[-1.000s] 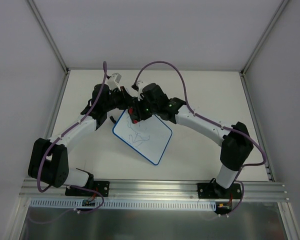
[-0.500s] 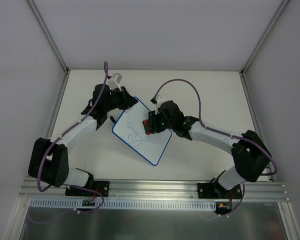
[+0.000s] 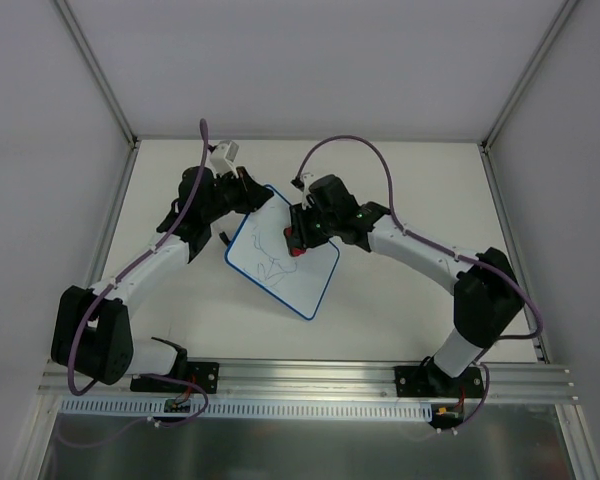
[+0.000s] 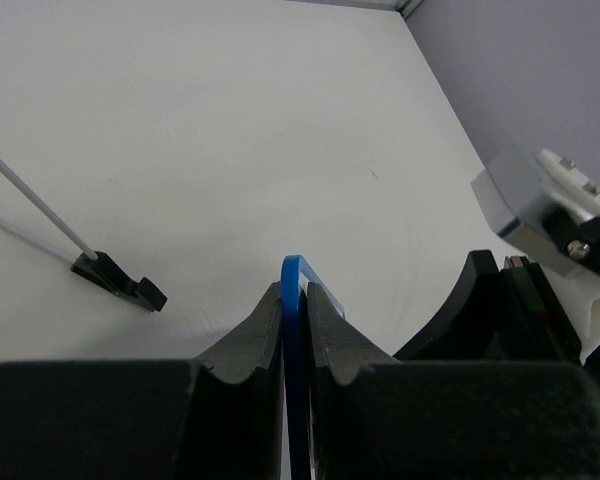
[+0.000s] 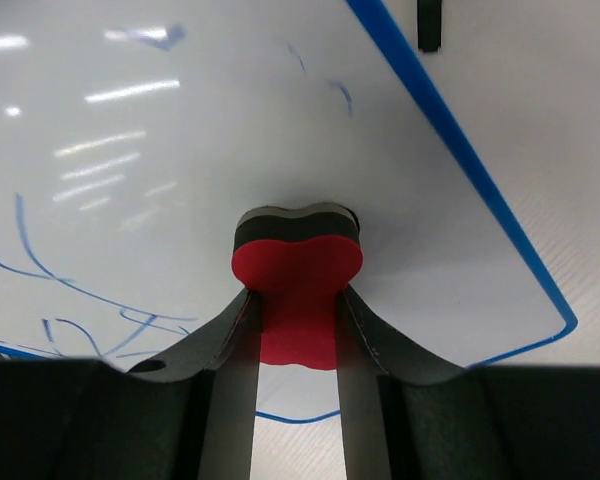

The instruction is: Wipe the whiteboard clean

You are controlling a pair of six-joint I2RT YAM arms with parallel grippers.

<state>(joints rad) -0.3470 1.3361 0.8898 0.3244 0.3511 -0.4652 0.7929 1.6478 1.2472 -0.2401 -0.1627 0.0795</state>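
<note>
The whiteboard (image 3: 298,272), white with a blue rim and blue scribbles, lies tilted mid-table. My left gripper (image 3: 254,196) is shut on its far blue rim (image 4: 294,330), seen edge-on between the fingers in the left wrist view. My right gripper (image 3: 298,240) is shut on the red bone-shaped eraser (image 5: 296,298), whose dark felt end presses on the board (image 5: 180,180). Blue pen marks (image 5: 40,270) show to the left of the eraser, with faint ones above it. One black clip foot (image 5: 430,22) shows at the board's far edge.
A black clip with thin wire legs (image 4: 120,279) lies on the white table (image 3: 400,180) left of my left gripper. Grey walls enclose the table on three sides. The metal rail (image 3: 310,375) with the arm bases runs along the near edge.
My right gripper with the eraser swung out to the right over the board. The board has tilted and shifted slightly left. The left arm moved a little.
</note>
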